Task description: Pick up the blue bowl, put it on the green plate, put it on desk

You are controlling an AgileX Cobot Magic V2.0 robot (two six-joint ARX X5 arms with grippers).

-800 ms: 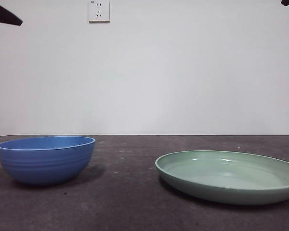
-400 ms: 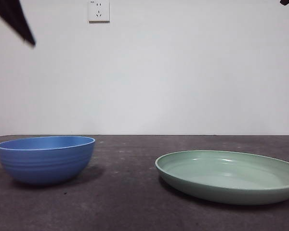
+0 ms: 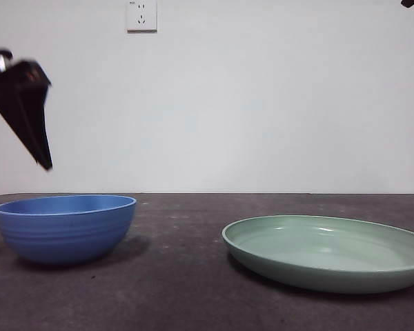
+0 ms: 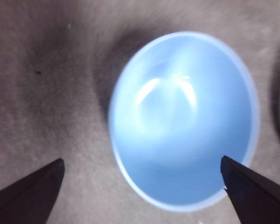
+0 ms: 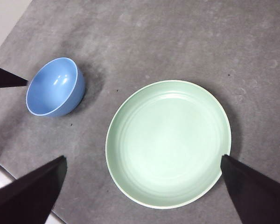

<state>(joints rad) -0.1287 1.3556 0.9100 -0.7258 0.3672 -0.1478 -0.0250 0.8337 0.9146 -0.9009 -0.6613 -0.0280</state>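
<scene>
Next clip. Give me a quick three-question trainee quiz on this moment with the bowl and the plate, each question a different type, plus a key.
1. True or false: the blue bowl already sits on the green plate.
2. Which end effector is above the bowl? A) left B) right C) neither
3. Fill in: the left end effector's jaws are ____.

Key:
1. False. Bowl and plate stand apart on the desk.
2. A. The left end effector looks straight down into the bowl with nothing gripped, while the right end effector waits high over the plate.
3. Open, spread wide.
</scene>
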